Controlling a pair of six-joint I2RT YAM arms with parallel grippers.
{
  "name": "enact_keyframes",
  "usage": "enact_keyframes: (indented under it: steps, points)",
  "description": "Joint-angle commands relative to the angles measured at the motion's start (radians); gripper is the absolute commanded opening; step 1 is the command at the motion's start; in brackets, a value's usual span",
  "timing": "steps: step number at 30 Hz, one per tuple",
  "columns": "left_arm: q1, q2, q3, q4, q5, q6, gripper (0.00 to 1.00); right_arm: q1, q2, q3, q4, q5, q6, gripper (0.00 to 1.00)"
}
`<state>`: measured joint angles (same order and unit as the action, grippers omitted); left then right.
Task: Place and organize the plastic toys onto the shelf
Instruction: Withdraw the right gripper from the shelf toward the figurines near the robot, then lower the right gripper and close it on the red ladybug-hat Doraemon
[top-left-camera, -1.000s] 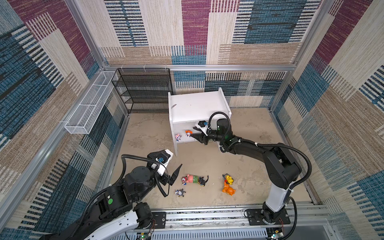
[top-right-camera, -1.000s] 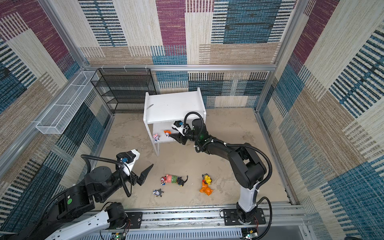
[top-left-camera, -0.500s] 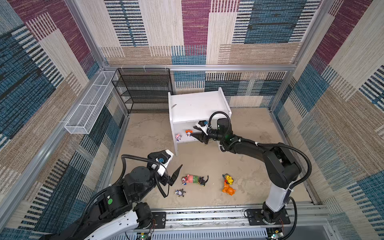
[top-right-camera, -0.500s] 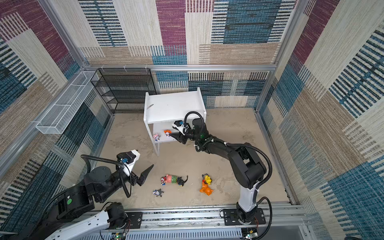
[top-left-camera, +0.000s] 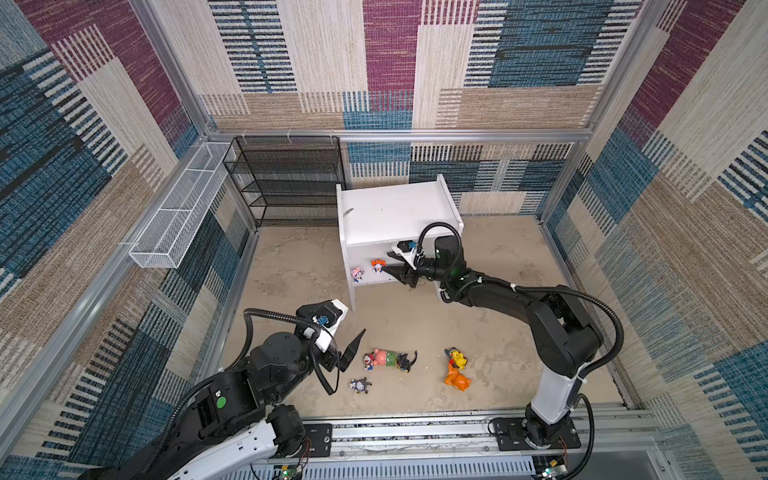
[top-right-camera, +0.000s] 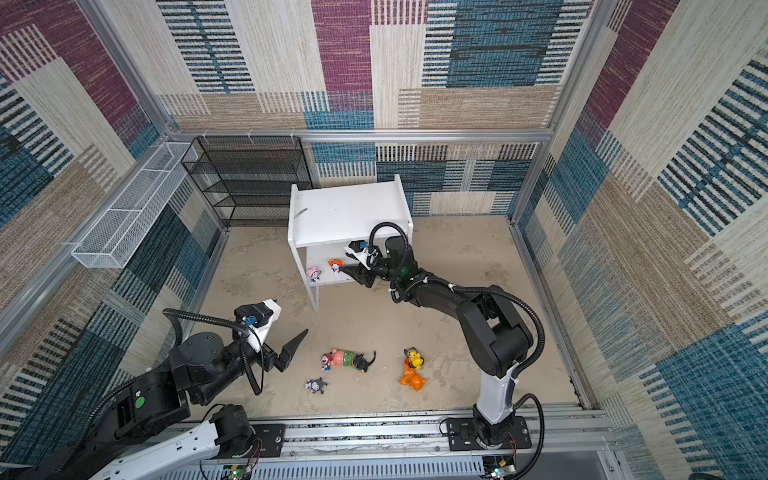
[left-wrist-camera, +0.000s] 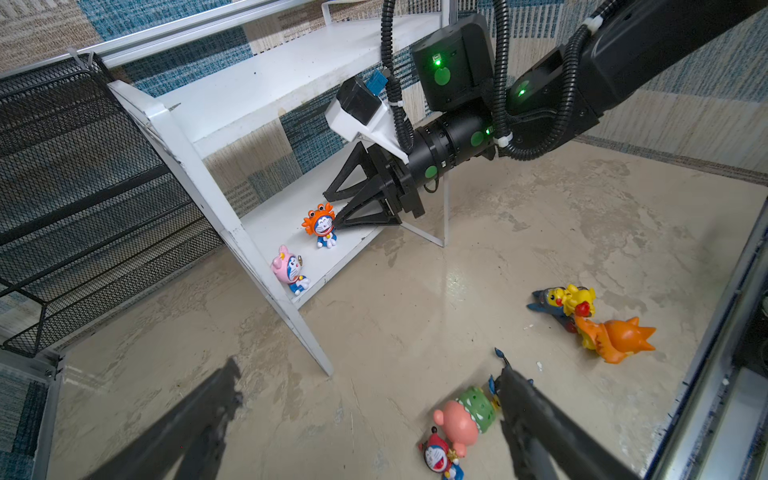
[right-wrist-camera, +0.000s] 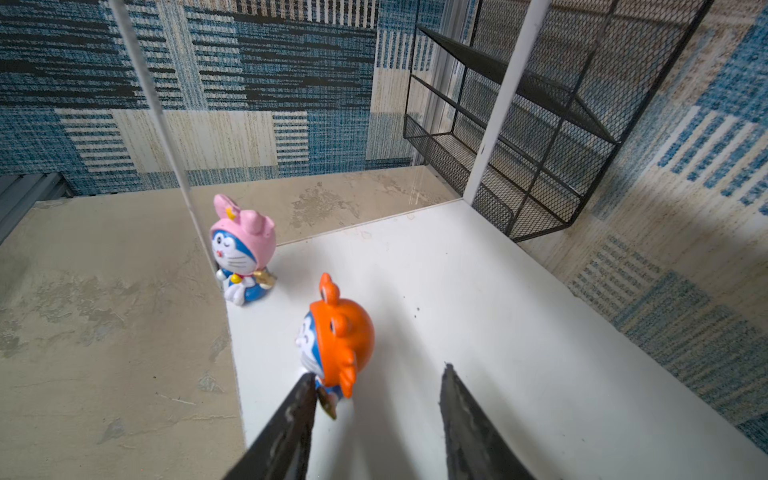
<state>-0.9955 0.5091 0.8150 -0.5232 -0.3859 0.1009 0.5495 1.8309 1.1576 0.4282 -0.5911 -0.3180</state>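
Plastic toys were in two lots. Two tiny ones stood upright on the lower board of the shelf (top-left-camera: 395, 216) (top-right-camera: 345, 216). The pink-hooded figurine (top-left-camera: 356, 274) (top-right-camera: 313, 273) (left-wrist-camera: 289, 266) (right-wrist-camera: 243, 245) was at the front corner by the side panel. The orange-hooded figurine (top-left-camera: 377, 264) (top-right-camera: 335, 264) (left-wrist-camera: 321, 223) (right-wrist-camera: 338, 345) stood just beside it, further along the board.

My right gripper (top-left-camera: 386, 262) (left-wrist-camera: 330, 210) (right-wrist-camera: 377, 372) reached in under the top board with its jaws parted and nothing between them. In the right wrist view one fingertip (right-wrist-camera: 307, 380) sat right at the orange-hooded figurine's base; I could not tell whether it touched.

The other toys lay on the floor in front of the shelf. The pink-and-green figure (top-left-camera: 384, 357) (left-wrist-camera: 465, 415) was on its side. A tiny red-hooded figurine (top-left-camera: 368, 361) (left-wrist-camera: 436, 457) lay at its head and a black-hooded toy (top-left-camera: 405, 360) at its feet. A tiny dark figurine (top-left-camera: 360, 385) lay near them, closer to my base rail. Off toward my right arm's side, the yellow toy with the blue hood (top-left-camera: 456, 357) (left-wrist-camera: 569, 299) touched the orange toy (top-left-camera: 457, 379) (left-wrist-camera: 619, 338).

My left gripper (left-wrist-camera: 370, 368) hung above the floor near the pink-and-green figure, spread as wide as it goes and holding nothing.
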Motion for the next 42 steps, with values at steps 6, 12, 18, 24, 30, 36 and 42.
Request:
enact_keyframes:
  steps: [6,12,18,24,30,36,42]
  points:
    - [0.001,0.000,-0.002,0.035,0.005,0.003,0.99,-0.002,-0.028,-0.018,0.022,-0.046,0.010,0.50]
    - [0.001,0.003,-0.002,0.033,0.004,0.000,0.99,-0.002,-0.066,-0.046,0.022,-0.059,0.017,0.51]
    - [0.001,0.020,-0.002,0.034,0.005,-0.018,0.99,-0.002,-0.153,-0.130,0.050,-0.065,0.035,0.55]
    - [0.001,0.037,0.005,0.000,-0.007,-0.059,0.99,0.028,-0.278,-0.232,0.027,-0.064,0.031,0.60]
    - [0.001,0.020,0.025,-0.125,-0.137,-0.163,0.99,0.155,-0.430,-0.363,-0.076,0.021,0.024,0.71]
    - [0.000,-0.045,0.018,-0.276,-0.272,-0.305,0.99,0.352,-0.505,-0.524,-0.107,0.096,0.126,0.69]
    - [0.000,-0.121,-0.003,-0.256,-0.247,-0.309,0.99,0.556,-0.489,-0.608,-0.078,0.153,0.289,0.49]
